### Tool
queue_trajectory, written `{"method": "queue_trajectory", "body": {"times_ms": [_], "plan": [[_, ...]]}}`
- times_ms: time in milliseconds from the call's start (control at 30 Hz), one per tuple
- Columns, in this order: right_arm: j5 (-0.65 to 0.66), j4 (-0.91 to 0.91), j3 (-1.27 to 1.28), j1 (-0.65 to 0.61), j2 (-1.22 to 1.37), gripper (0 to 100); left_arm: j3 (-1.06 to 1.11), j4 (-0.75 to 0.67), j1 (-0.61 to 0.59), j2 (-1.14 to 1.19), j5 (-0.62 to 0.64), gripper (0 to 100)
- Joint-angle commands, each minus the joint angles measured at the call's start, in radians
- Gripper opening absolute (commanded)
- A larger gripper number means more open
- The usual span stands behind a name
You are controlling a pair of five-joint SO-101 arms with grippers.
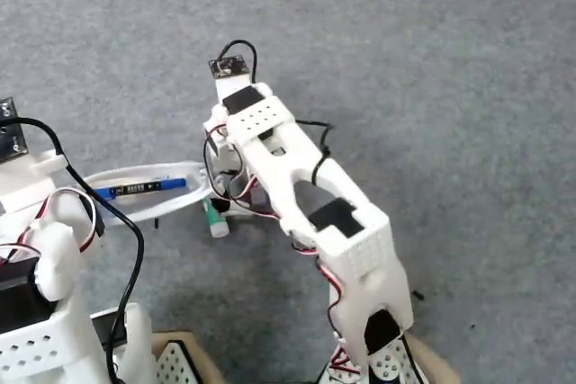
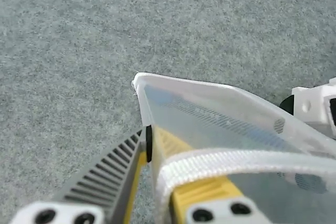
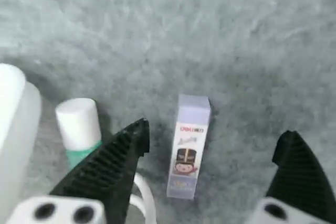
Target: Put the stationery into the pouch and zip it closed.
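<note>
at the left of the grey table (image 1: 450,87) we saw the left gripper (image 2: 148,145) clenched on the pouch (image 2: 220,124). its fingers (image 2: 113,163) pinched one edge of the translucent white wall at the pouch's end, with yellow padding pressed against the material and a woven white strap (image 2: 236,161) lying across the nearer finger. the pouch lay on the table with its mouth gaping in a long oval, running from the left gripper towards the middle. inside it a blue pen (image 1: 139,189) lay lengthways. just past the pouch's far end a glue stick (image 1: 214,219), white-capped with a green body, stood upright on the table, outside the pouch and close to it; we could not tell whether the two touched. next came the right arm (image 1: 297,177), stretched over the middle of the table with its wrist bent down above the glue stick and the pouch's end. the right gripper (image 3: 213,132) was released, its jaws spread wide and holding nothing, the black fingertips hanging above the surface. between the jaws a small eraser (image 3: 189,145) in a pale purple sleeve lay flat on the table, nearer to one finger than to the other and, as far as we could see, touched by neither. the glue stick stood just outside that nearer finger, beside the pouch's pale edge.
</note>
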Motion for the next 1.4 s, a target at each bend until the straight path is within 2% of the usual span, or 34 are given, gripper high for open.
{"method": "queue_trajectory", "body": {"times_ms": [0, 333, 633, 1067, 1367], "plan": [[-0.011, 0.014, -0.048, -0.006, 0.001, 38.5, -0.019, -0.032, -0.007, -0.015, 0.003, 3], [-0.009, -0.04, -0.044, -0.006, 0.004, 37.4, -0.019, -0.032, -0.007, -0.015, 0.003, 3], [-0.002, -0.051, -0.05, -0.005, 0.004, 13.7, -0.019, -0.032, -0.007, -0.017, 0.003, 3], [-0.002, -0.072, -0.051, 0.097, 0.087, 12.7, -0.019, -0.032, -0.007, -0.017, 0.003, 3], [0.0, -0.064, -0.094, 0.097, 0.13, 12.6, -0.019, -0.032, -0.007, -0.017, 0.003, 3]]}}
